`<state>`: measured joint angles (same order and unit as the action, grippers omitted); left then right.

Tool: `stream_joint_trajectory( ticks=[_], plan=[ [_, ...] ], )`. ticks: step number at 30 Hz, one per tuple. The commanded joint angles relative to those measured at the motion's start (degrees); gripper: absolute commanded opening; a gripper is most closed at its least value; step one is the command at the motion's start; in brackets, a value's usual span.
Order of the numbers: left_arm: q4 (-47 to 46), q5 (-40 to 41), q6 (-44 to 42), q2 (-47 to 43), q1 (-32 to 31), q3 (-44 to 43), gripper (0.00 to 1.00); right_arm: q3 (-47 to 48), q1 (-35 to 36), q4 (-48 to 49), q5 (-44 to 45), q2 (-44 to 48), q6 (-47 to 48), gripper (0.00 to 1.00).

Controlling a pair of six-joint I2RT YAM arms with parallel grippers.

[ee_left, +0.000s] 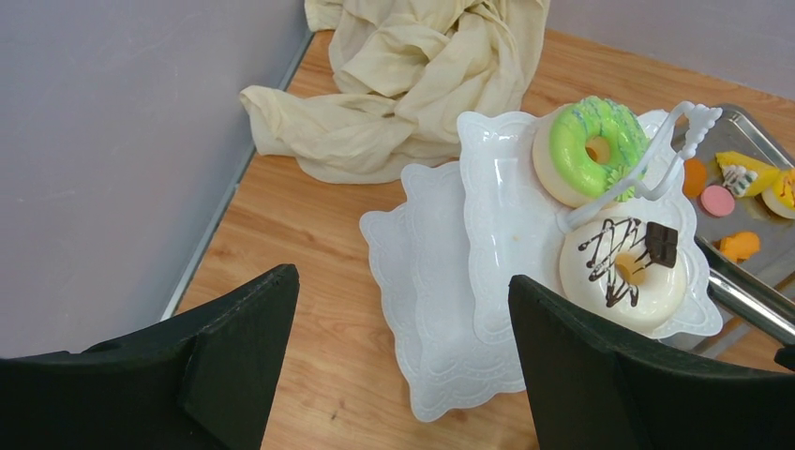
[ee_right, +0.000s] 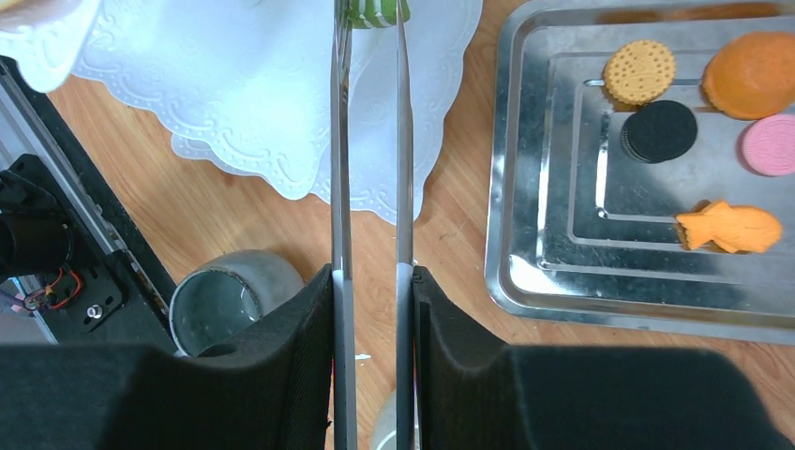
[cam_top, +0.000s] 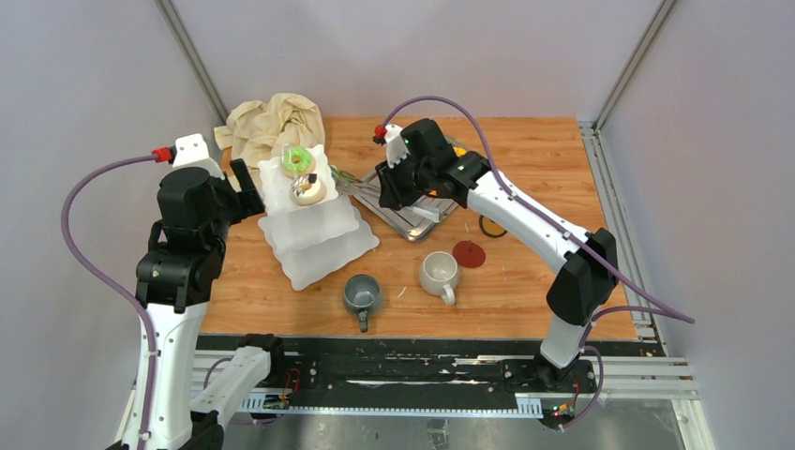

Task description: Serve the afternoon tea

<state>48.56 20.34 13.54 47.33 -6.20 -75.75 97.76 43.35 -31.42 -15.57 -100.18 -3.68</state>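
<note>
Wood table (cam_top: 525,272), enclosed by pale grey walls (cam_top: 422,47); beige cloth (cam_top: 272,122) is bunched at the far left corner. White three-tier stand (cam_top: 319,248) is set left of centre, with green ring doughnut (cam_top: 298,160) on its top tier. Left gripper (ee_left: 401,277) is spread wide and empty, just beside the stand's left edge. Right gripper (ee_right: 373,281) is clenched on steel tongs (ee_right: 339,141), their tips held over the stand. Grey mug (cam_top: 362,293) and white mug (cam_top: 439,272) are placed by the near edge.

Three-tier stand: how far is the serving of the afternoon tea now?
Done: a green doughnut and a white chocolate-drizzled doughnut sit on the top tier of the stand. In hand: the right gripper is shut on metal tongs pinching a green striped piece over the stand; the left gripper hangs open nearby. Left: biscuits and pastries lie on the steel tray; the lower tiers look bare.
</note>
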Motion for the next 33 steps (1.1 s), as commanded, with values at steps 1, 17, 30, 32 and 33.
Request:
stream_joint_trajectory(
  ticks=[1,17,30,32,33],
  plan=[
    [-0.95,1.49,-0.93,-0.49,-0.32,-1.21,0.87,2.40,1.48,3.37,-2.62,-1.17,-0.89,0.16],
    [-1.00,2.06,-1.32,-0.23,-0.36,-1.01,0.87,6.19,3.84,5.75,-6.04,-6.34,-2.63,0.18],
    [-1.04,1.64,-1.32,0.04,-0.35,-1.17,0.87,5.86,4.31,8.20,-7.49,-7.57,-4.05,0.39],
    [-1.05,1.57,-1.32,0.00,-0.34,-1.21,0.87,5.71,4.34,8.15,-7.36,-7.26,-3.92,0.42],
    [-1.03,1.51,-1.28,0.05,-0.32,-1.20,0.87,5.57,4.33,8.14,-7.29,-7.08,-3.88,0.43]
  ],
)
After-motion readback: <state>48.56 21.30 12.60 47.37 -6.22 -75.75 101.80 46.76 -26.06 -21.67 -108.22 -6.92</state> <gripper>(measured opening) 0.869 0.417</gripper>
